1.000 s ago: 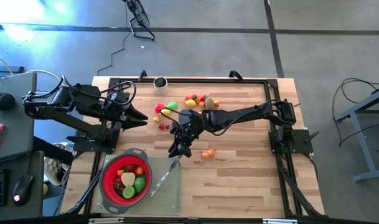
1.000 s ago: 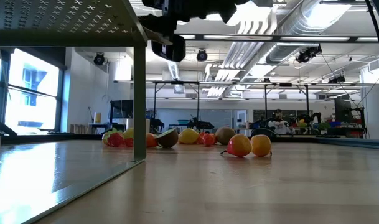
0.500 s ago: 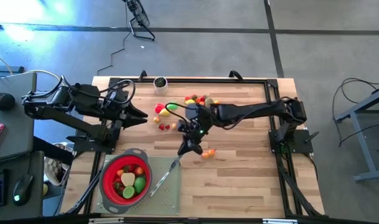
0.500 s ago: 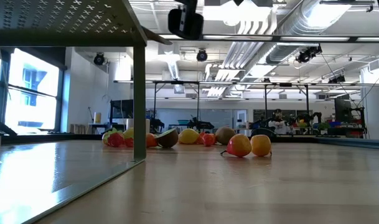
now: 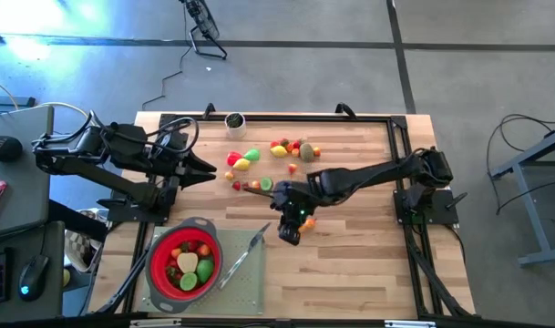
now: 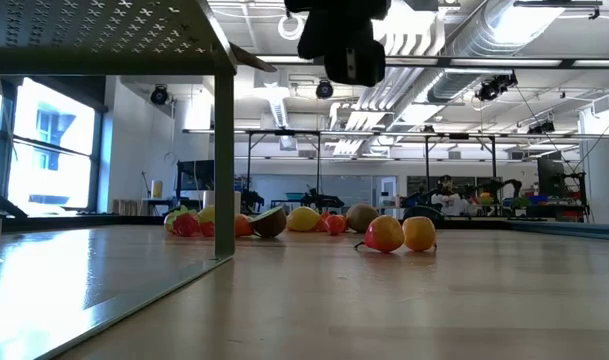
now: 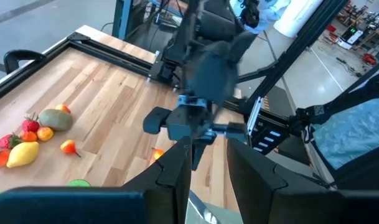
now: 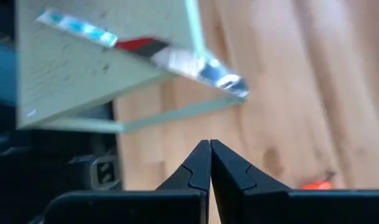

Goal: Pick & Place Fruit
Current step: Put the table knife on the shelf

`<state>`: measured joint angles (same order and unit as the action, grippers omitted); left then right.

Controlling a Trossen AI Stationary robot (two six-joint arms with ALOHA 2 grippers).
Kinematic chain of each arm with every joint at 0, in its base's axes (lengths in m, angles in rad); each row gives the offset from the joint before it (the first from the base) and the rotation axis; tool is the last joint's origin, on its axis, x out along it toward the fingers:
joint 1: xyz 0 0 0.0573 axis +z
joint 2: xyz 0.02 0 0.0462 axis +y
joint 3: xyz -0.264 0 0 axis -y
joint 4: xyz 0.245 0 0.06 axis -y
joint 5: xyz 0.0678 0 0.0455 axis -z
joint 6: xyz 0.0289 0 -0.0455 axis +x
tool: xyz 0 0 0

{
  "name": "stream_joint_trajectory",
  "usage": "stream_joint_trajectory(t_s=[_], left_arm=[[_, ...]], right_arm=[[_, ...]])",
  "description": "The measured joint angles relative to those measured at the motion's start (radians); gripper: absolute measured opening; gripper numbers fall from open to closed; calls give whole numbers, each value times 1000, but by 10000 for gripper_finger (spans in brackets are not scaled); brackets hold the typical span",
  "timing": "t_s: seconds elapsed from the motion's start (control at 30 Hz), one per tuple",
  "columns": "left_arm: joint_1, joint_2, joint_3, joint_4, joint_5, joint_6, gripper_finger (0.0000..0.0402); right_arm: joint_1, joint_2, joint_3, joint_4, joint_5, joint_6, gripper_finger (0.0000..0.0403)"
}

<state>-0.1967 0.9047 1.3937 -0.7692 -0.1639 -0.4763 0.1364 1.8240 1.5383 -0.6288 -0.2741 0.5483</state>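
A red strainer (image 5: 185,263) sits at lower left on a grey mat (image 5: 245,284). 1 slim knife (image 5: 243,257) lies beside it. A small white cup (image 5: 234,120) stands at upper centre.

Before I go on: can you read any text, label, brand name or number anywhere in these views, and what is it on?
None can be read in any view.
Fruit: no stickers or print show.
Red strainer and cutting board: no marks show.
Right arm and left arm: any labels are too small to read.
Room behind the table in the low view: any signs are too far and blurred to read.
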Motion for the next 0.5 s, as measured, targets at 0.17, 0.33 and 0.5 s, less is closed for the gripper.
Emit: stream_joint_trajectory(t_s=[0.17,0.33,0.5], left_arm=[[0,0,0,0,-5,0,100],[0,0,0,1,-7,0,100],[0,1,0,0,-12,0,99]], right_arm=[[36,14,0,6,152,4,2],[43,68,0,30,171,8,2],[43,93,0,74,231,30,2]])
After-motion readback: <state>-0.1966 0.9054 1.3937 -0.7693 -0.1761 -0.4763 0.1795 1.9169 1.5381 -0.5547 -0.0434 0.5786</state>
